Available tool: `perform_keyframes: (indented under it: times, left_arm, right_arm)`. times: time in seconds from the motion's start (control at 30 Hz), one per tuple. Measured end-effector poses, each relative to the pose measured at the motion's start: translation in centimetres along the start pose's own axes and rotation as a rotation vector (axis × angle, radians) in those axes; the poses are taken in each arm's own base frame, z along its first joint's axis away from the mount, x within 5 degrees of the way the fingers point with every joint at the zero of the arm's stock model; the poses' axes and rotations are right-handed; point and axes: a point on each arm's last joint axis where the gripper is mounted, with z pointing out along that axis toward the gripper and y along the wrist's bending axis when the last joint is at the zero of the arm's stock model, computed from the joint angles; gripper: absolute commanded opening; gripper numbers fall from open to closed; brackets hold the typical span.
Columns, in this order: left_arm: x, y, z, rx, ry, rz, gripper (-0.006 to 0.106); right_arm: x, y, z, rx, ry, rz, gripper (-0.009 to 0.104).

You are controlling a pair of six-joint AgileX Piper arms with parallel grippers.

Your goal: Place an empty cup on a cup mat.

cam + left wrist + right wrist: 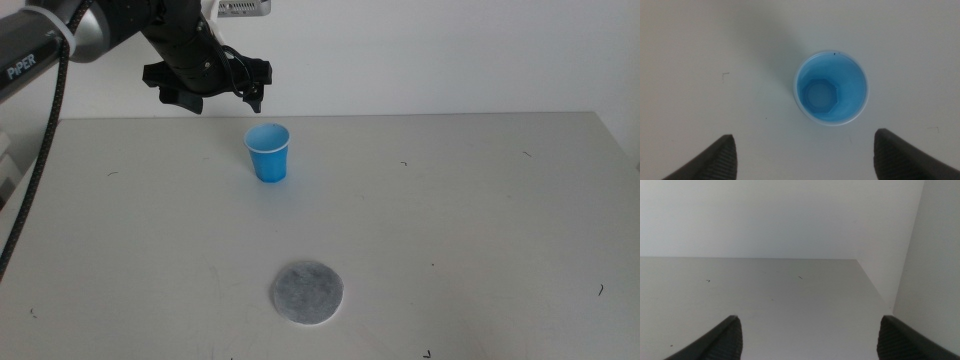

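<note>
The blue cup [268, 152] stands upright on the white table, toward the back and a little left of centre. From above, the left wrist view shows the cup [830, 88] with nothing inside it. My left gripper [212, 92] hangs open in the air above and to the left of the cup, its jaws wide apart and touching nothing; the left wrist view shows the same gripper [805, 155] looking down on the cup. The grey round cup mat [307, 293] lies flat near the table's front, apart from the cup. My right gripper [807, 337] is open over bare table and is out of the middle view.
The white table [480, 220] carries only the cup and the mat. Its back edge meets a white wall [450, 50]. In the right wrist view a table corner and a side wall [935, 255] show.
</note>
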Motion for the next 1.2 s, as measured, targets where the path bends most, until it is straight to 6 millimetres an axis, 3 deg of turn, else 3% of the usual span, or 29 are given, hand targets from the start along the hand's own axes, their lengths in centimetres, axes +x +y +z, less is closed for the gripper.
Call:
perform_keyframes:
  times: [0.27, 0.37, 0.67, 0.9, 1.0, 1.2]
  left_arm:
    - [-0.4, 0.1, 0.2, -0.009, -0.029, 0.011, 0.103]
    - [-0.6, 0.5, 1.3, -0.016, -0.023, 0.004, 0.103]
    - [-1.2, 1.4, 7.0, -0.032, 0.015, 0.02, 0.103]
    - [-0.1, 1.5, 11.4, -0.018, 0.065, 0.004, 0.101]
    - [0.3, 1.5, 12.5, -0.015, 0.077, -0.002, 0.092]
    - [0.2, 1.4, 12.7, -0.007, 0.058, -0.006, 0.049]
  right_arm:
    - [0.0, 0.0, 0.0, 0.0, 0.0, 0.0, 0.094]
    - [0.0, 0.0, 0.0, 0.0, 0.0, 0.0, 0.094]
    - [0.0, 0.0, 0.0, 0.0, 0.0, 0.0, 0.094]
    - [0.0, 0.0, 0.0, 0.0, 0.0, 0.0, 0.094]
    - [0.0, 0.0, 0.0, 0.0, 0.0, 0.0, 0.094]
    - [0.0, 0.0, 0.0, 0.0, 0.0, 0.0, 0.094]
